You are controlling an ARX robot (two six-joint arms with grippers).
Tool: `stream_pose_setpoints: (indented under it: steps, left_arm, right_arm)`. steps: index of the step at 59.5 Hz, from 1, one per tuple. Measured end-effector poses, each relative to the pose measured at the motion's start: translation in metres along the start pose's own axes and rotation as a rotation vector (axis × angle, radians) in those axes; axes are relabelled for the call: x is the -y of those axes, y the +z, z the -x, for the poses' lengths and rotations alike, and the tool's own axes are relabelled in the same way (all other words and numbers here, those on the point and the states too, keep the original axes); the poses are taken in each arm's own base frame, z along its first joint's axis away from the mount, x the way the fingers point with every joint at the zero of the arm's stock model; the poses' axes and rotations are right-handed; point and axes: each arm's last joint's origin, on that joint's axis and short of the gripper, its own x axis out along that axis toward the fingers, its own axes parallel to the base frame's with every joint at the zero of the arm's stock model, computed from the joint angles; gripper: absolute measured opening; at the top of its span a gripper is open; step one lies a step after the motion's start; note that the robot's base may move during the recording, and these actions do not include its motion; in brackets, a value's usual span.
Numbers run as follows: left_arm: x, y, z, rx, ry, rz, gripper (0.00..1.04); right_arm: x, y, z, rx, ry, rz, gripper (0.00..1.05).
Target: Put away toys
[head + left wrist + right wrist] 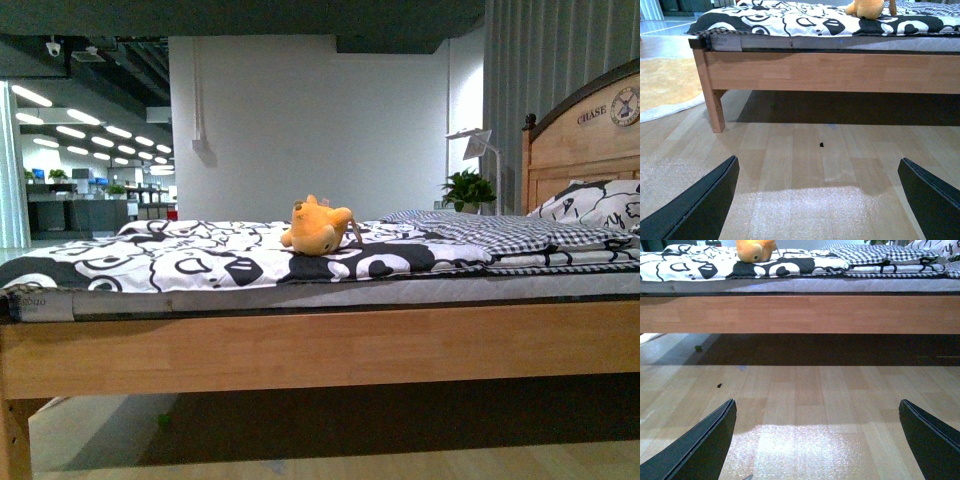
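A small yellow-orange plush toy (317, 227) lies on the black-and-white patterned bedspread (200, 255), about mid-bed. The same toy (866, 8) shows at the edge of the left wrist view, and the toy (755, 249) also appears in the right wrist view. My left gripper (818, 200) hangs open low over the wooden floor, well short of the bed, with nothing between its dark fingers (700, 207). Likewise open and empty over the floor is my right gripper (817, 440). Neither arm shows in the front view.
The bed has a wooden side rail (320, 345) and a leg (712, 95) at its foot end. A checked blanket (500, 235), a pillow (595, 205) and a wooden headboard (585, 140) lie to the right. A pale rug (665, 85) covers the floor beside the foot.
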Motion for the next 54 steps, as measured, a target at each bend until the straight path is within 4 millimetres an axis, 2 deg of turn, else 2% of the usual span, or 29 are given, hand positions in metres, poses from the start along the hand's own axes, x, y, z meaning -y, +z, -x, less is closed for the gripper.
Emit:
stream_pose_setpoints:
  steps: [54]
  left_arm:
    - [0.0, 0.0, 0.0, 0.0, 0.0, 0.0, 0.98]
  right_arm:
    - [0.0, 0.0, 0.0, 0.0, 0.0, 0.0, 0.98]
